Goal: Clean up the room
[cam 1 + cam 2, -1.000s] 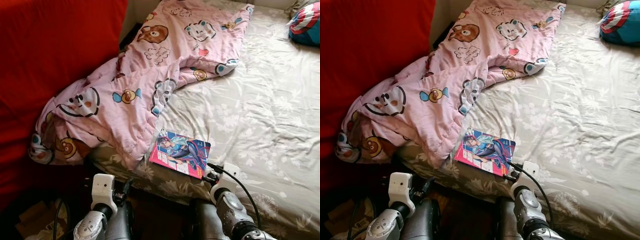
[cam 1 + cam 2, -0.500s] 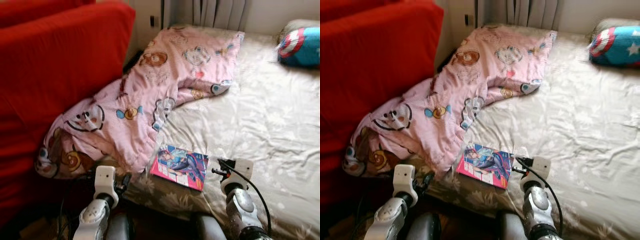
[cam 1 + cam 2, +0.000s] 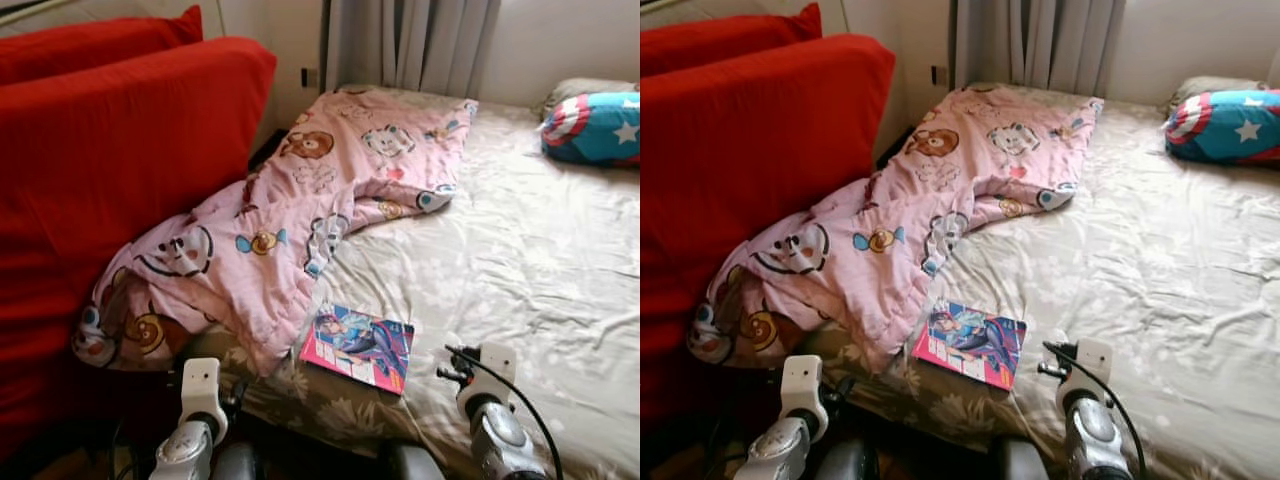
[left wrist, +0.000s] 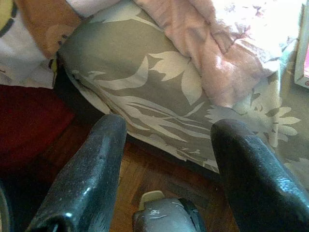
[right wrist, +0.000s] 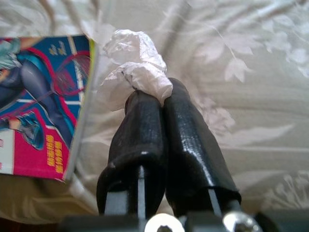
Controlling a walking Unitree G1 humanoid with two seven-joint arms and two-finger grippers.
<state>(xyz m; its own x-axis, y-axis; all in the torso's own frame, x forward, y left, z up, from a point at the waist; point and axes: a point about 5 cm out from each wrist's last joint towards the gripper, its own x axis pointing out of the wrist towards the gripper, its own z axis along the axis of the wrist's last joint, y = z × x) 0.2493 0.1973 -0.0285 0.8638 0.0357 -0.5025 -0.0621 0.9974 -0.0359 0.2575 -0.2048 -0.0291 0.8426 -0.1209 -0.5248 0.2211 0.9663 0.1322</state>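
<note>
My right gripper [image 5: 152, 99] pinches a crumpled tissue [image 5: 133, 67] beside the comic book [image 3: 358, 347] at the bed's [image 3: 520, 250] near edge; left gripper [image 4: 166, 159] gapes empty.

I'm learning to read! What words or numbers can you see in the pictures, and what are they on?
Colourful comic-style book on the grey floral bedsheet: yellow lettering on its pink cover edge, too blurred to read.
Pink cartoon-print blanket: pictures of animals, no readable words.
Blue, red and white round shield-pattern cushion: a white star, no words.
Crumpled white tissue in the right gripper: no writing.
</note>
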